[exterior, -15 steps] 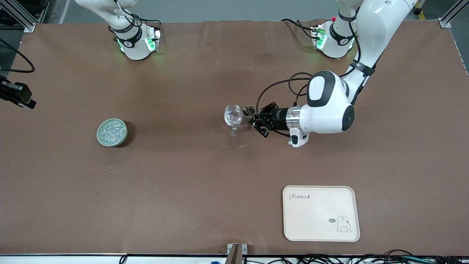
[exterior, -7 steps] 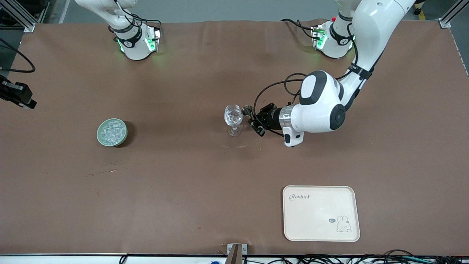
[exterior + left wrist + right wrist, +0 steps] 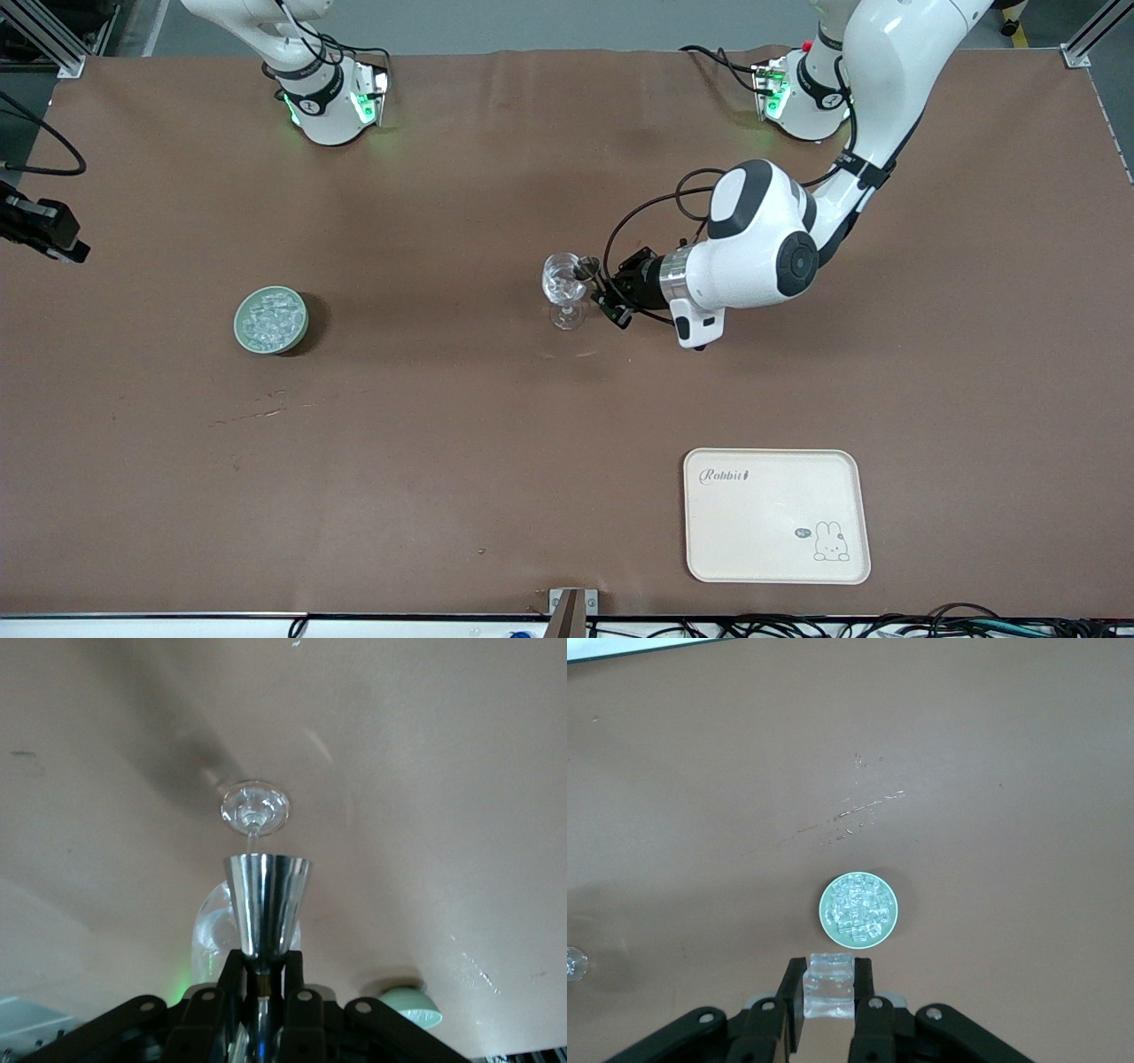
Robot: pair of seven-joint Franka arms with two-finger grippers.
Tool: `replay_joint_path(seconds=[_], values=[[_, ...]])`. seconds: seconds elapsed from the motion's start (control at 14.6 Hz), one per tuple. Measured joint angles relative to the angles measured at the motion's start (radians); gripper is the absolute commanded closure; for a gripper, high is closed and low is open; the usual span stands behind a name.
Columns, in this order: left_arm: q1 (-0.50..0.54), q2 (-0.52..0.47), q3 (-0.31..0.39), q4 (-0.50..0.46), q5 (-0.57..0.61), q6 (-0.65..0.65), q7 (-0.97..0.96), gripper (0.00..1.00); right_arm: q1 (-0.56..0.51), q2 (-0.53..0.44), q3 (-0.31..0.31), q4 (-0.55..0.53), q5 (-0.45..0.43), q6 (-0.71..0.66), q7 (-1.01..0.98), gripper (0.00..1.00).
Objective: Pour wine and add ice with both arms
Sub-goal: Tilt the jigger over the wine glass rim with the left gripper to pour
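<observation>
I am tipping a steel cup [image 3: 266,904], clenched in the left gripper [image 3: 601,285], over the glass [image 3: 564,282]. The right gripper [image 3: 829,992], above the bowl [image 3: 829,890], is gripping, apparently, one ice [image 3: 829,985] chunk, not yet added.

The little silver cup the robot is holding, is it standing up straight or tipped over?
Tipped. The left gripper holds the silver cup on its side, its mouth at the wine glass rim.

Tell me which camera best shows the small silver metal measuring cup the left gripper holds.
The left wrist view: the small silver metal measuring cup fills mid-frame, clamped in the left gripper above the wine glass. The front view shows only its tiny rim; the right wrist view misses it.
</observation>
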Motion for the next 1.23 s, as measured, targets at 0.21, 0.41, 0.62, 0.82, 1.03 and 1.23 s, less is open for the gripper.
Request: replay_joint_path(seconds=[0.21,0.41,0.62,0.82,1.03,1.23], values=[[-0.012,0.0,-0.01,0.0,0.092,0.009,-0.062,0.99,0.0,0.0,0.0,0.0,0.003,0.0,0.0,0.99],[-0.016,0.0,-0.02,0.0,0.137,0.011,-0.091,0.99,0.0,0.0,0.0,0.0,0.004,0.0,0.0,0.99],[-0.018,0.0,-0.027,0.0,0.202,0.02,-0.145,0.99,0.0,0.0,0.0,0.0,0.004,0.0,0.0,0.99],[-0.02,0.0,-0.046,0.0,0.272,0.025,-0.187,0.99,0.0,0.0,0.0,0.0,0.004,0.0,0.0,0.99],[-0.023,0.0,-0.057,0.0,0.313,0.025,-0.201,0.99,0.0,0.0,0.0,0.0,0.004,0.0,0.0,0.99],[-0.031,0.001,-0.058,0.0,0.371,0.025,-0.238,0.99,0.0,0.0,0.0,0.0,0.004,0.0,0.0,0.99]])
